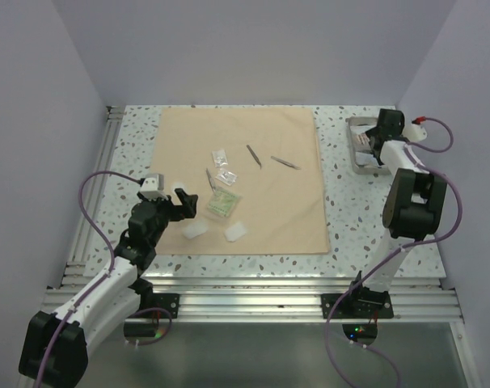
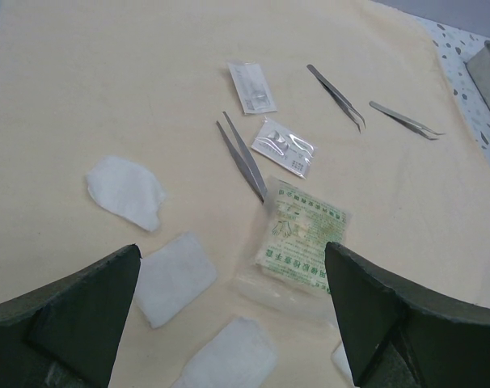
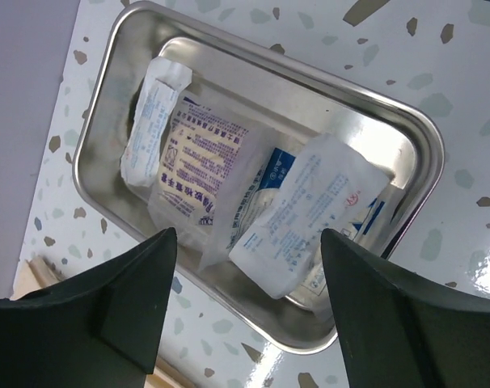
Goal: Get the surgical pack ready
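Jaws gape empty: right gripper [image 3: 247,242] over small rectangular steel tray [image 3: 99,145] (left gripper [image 2: 231,267] over tan square cloth [image 2: 107,81]); best lowered squarely

Speckled white table [image 1: 350,218], large tan cloth [image 1: 269,218] spread flat across its middle, small steel tray [image 3: 310,81] beside the cloth's far right corner, not touching it

Matt tan cloth [image 1: 285,202] at centre frame; shiny steel tray [image 3: 107,121] — crinkly glossy plastic sachets [image 3: 310,210] inside; dull metal tweezers [image 2: 242,158]; soft white gauze pads [image 2: 124,190].
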Controlling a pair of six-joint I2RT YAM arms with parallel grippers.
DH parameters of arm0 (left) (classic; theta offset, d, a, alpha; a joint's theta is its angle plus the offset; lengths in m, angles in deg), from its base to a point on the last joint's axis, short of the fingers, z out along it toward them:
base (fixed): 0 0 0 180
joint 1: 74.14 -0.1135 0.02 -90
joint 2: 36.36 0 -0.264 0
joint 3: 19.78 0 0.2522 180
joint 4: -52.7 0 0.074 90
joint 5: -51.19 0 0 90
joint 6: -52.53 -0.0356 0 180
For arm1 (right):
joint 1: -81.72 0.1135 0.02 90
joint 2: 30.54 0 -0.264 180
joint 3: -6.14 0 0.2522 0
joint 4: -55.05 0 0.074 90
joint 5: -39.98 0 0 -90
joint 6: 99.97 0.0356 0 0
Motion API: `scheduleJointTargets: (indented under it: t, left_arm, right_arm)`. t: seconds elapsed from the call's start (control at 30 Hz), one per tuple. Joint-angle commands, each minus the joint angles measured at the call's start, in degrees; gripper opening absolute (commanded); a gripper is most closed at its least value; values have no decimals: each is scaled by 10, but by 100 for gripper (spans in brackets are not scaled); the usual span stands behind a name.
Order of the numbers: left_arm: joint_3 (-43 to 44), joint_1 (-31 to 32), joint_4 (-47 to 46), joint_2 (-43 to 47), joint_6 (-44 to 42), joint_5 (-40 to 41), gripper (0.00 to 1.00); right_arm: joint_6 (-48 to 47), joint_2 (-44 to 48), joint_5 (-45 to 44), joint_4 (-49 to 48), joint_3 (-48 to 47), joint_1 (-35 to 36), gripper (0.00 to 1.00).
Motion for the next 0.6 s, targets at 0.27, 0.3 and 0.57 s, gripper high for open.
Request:
scheduleJointTargets:
  t: [0.27, 0.3, 0.57]
  left_arm:
    - [22, 6, -10, -6, -12, 3, 100]
    - [23, 6, -10, -9, -12, 3, 100]
    - [21, 6, -13, -12, -8, -10, 100]
  right_arm:
    - [-153, 127, 310, -96, 91, 83, 72]
    - [-177, 136, 324, -90, 104, 97, 72]
    - [-285, 140, 340, -41, 140, 351, 69]
